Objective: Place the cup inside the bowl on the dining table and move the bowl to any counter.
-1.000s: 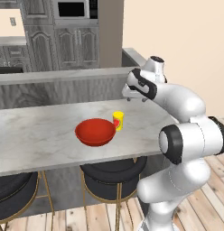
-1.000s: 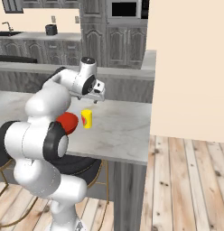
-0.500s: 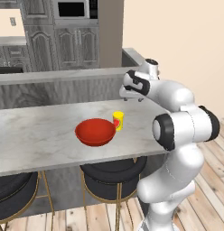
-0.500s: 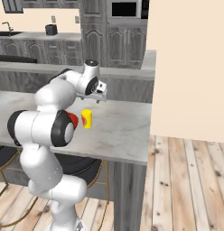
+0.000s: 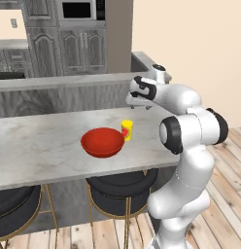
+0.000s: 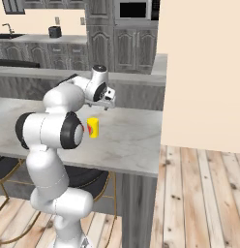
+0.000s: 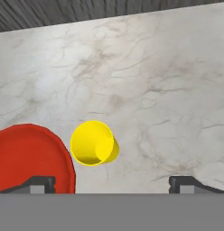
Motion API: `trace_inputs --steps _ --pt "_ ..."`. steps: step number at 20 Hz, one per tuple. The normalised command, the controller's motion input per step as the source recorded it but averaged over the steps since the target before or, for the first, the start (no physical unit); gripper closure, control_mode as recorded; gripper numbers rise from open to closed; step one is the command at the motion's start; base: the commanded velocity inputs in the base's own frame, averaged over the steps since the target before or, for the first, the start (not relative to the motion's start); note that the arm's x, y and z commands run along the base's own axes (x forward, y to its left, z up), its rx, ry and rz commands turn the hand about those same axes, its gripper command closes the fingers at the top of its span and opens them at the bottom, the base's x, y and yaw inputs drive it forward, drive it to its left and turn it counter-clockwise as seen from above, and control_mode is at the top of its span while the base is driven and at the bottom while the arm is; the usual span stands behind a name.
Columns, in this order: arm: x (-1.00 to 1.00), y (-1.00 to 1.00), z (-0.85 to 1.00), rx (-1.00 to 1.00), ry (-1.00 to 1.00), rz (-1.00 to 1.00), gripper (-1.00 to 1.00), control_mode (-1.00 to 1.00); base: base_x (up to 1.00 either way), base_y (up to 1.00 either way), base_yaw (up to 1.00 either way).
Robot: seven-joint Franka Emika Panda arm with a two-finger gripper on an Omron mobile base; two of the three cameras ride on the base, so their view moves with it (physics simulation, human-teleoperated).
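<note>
My gripper (image 5: pixel 139 104) hangs above the dining table (image 5: pixel 44 141), a little right of centre in the left base view, and its fingers (image 7: pixel 41 184) stand spread wide with nothing between them. In the hand view my two finger tips rise at the bottom edge, one at lower left over the rim of the bowl (image 7: pixel 28 158), the other at lower right over bare marble. The cup (image 7: pixel 93 143) stands upright just left of centre in that frame, open mouth facing me, just beside the bowl's rim; I cannot tell if they touch. In the left base view the cup (image 5: pixel 127 130) sits at the bowl's (image 5: pixel 103 142) right edge, mid-frame. In the right base view the cup (image 6: pixel 93 127) shows left of centre, below my gripper (image 6: pixel 107 100).
</note>
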Motion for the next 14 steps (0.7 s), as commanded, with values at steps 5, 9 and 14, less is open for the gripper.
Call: trace_inputs --steps 5,9,14 --pt "0.10 0.02 -0.27 0.00 0.04 0.00 -1.00 -1.00 0.00 0.00 0.00" --pt "0.01 0.00 -0.26 0.00 0.05 0.00 -1.00 -1.00 0.00 0.00 0.00" --pt "0.08 0.03 -0.35 0.00 0.03 0.00 -1.00 -1.00 0.00 0.00 0.00"
